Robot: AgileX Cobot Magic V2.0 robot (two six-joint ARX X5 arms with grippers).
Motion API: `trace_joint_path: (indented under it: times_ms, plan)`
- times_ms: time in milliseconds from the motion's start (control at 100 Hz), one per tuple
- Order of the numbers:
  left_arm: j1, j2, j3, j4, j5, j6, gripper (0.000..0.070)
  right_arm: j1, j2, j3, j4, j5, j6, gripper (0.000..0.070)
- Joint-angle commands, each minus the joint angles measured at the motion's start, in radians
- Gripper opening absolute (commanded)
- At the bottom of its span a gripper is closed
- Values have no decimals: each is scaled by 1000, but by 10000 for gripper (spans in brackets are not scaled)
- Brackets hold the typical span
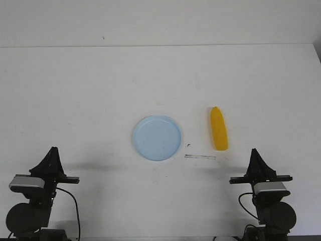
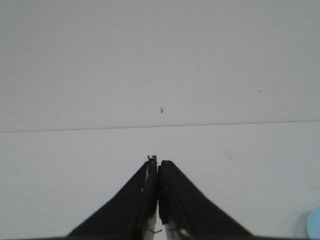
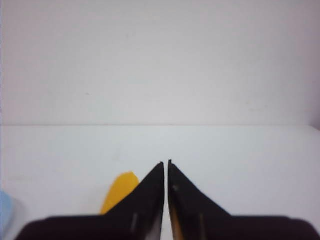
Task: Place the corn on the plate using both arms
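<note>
The yellow corn lies on the white table right of centre, its pointed end away from me. The pale blue plate sits empty at the table's middle, a little left of the corn. My left gripper is shut and empty near the front left edge, far from both. My right gripper is shut and empty near the front right, just short of the corn. In the right wrist view the corn shows beside the closed gripper and the plate's rim at the edge. The left wrist view shows its closed gripper and a sliver of plate.
A thin pale strip and a small dark speck lie on the table between the plate and the right gripper. The table's far edge meets a white wall.
</note>
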Motion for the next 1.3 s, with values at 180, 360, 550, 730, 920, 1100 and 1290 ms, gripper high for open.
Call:
trace_joint_path:
  times_ms: [180, 360, 550, 730, 920, 1100, 1290]
  plan:
    - [0, -1, 9, 10, -2, -1, 1, 15, 175, 149, -17, 3, -7, 8]
    - [0, -1, 9, 10, -2, -1, 1, 15, 338, 249, -39, 1, -6, 8]
    - [0, -1, 9, 11, -2, -1, 1, 48, 520, 347, -56, 1, -6, 8]
    - [0, -1, 9, 10, -2, -1, 1, 99, 692, 442, -60, 5, -6, 8]
    - [0, -1, 9, 10, -2, -1, 1, 135, 864, 578, -125, 2, 1, 8]
    - [0, -1, 9, 10, -2, -1, 1, 144, 1057, 797, -410, 5, 5, 9]
    - [0, -1, 9, 10, -2, -1, 1, 144, 1259, 1024, -677, 4, 107, 18]
